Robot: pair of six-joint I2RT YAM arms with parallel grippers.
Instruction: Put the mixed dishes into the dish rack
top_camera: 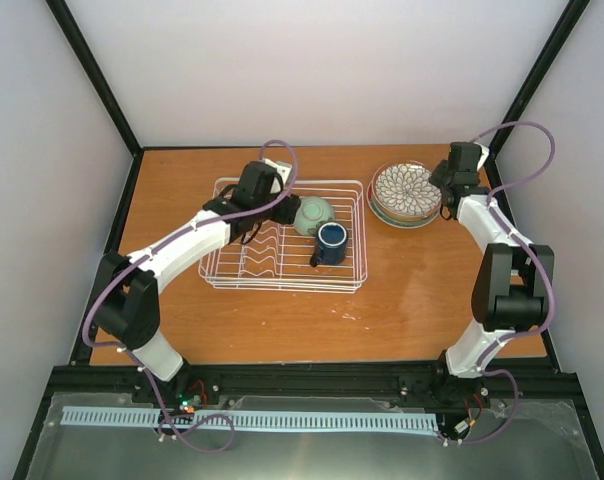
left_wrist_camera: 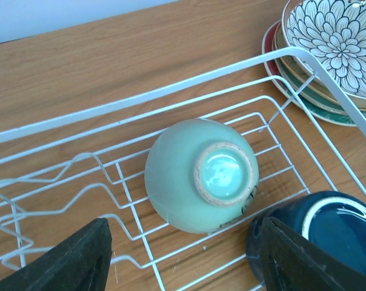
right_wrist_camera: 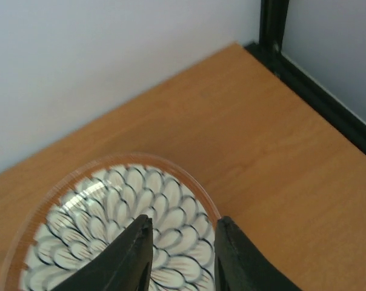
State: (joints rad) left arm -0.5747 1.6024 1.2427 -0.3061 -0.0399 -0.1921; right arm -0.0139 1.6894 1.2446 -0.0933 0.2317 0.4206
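The white wire dish rack (top_camera: 242, 265) sits mid-table. The pale-green cup (top_camera: 313, 215) lies upside down in it, and the dark blue mug (top_camera: 331, 243) is beside it. My left gripper (top_camera: 287, 212) is open and empty over the rack, just short of the cup (left_wrist_camera: 198, 176), with the mug (left_wrist_camera: 328, 230) by its right finger. The white petal-patterned plate (top_camera: 404, 188) tops a stack with teal plates (top_camera: 394, 219) right of the rack. My right gripper (right_wrist_camera: 183, 257) is open and hovers above the petal plate's (right_wrist_camera: 98, 242) right rim.
The rack's wavy dividers (left_wrist_camera: 62, 182) fill its left part. The plate stack (left_wrist_camera: 319, 106) sits close to the rack's right rim (left_wrist_camera: 328, 79). A black frame post (right_wrist_camera: 274, 30) and white walls bound the table's back and sides.
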